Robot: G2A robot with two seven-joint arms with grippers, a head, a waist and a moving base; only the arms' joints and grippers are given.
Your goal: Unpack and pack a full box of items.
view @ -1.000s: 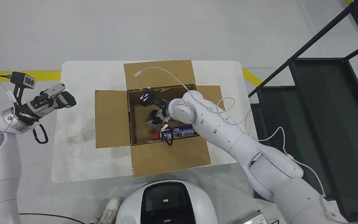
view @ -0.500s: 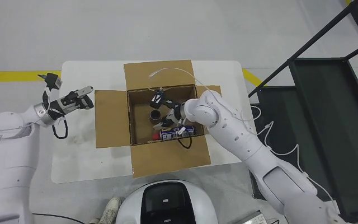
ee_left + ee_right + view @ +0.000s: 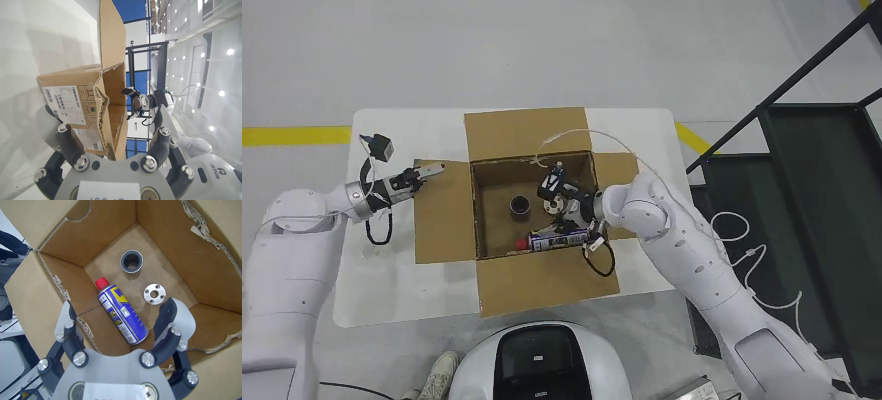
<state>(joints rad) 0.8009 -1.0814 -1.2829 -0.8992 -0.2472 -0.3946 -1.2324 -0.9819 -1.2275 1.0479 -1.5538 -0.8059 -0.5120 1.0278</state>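
Our right end effector (image 3: 118,306) hangs wide open and empty over the open cardboard box (image 3: 170,247). On the box floor a blue spray can (image 3: 122,313) lies on its side directly beneath it, a metal flange disc (image 3: 154,294) sits just off one fingertip, and a black ring (image 3: 131,261) stands farther in. Our left end effector (image 3: 432,170), jaws spread and gripping nothing, sits at the box's outer flap above the white desk (image 3: 392,270), well apart from the right.
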